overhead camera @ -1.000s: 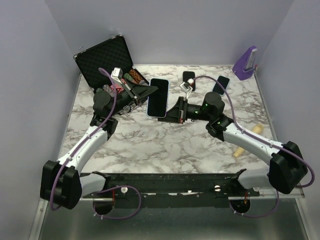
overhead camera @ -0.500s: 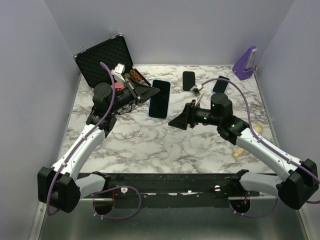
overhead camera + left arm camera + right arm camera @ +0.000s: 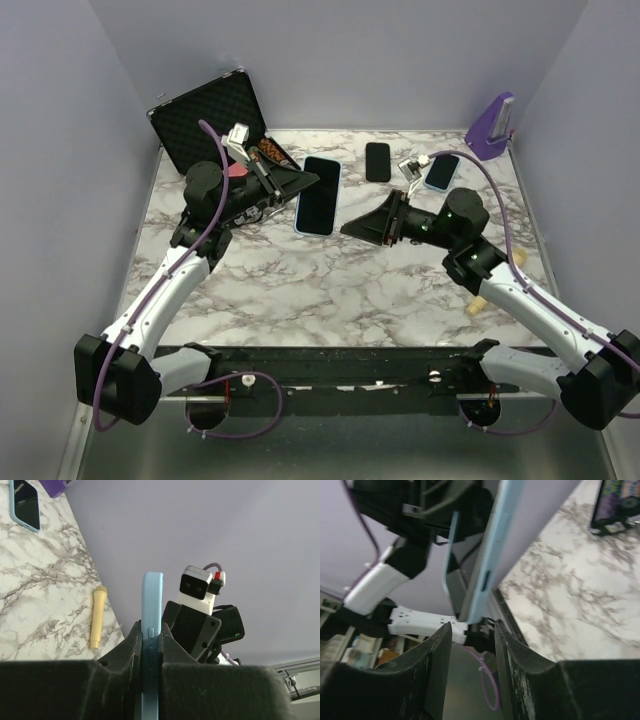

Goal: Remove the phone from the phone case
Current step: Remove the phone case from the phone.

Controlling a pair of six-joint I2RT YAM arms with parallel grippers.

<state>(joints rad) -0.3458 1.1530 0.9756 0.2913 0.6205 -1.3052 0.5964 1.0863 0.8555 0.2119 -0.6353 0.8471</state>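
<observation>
Black, the left pincer (image 3: 150, 642) pinches the pale blue phone case (image 3: 152, 600) by one edge, the phone (image 3: 318, 200) seated inside it with its dark screen up, both lifted above the marble worktop (image 3: 330, 290). The right pincer (image 3: 471, 630) is spread, close beside the case's opposite edge.

No lettering, brand, number or sign is legible anywhere: none on the phone case (image 3: 152, 625), none on the loose phones (image 3: 377, 161) beyond the right gripper (image 3: 347, 229).
</observation>
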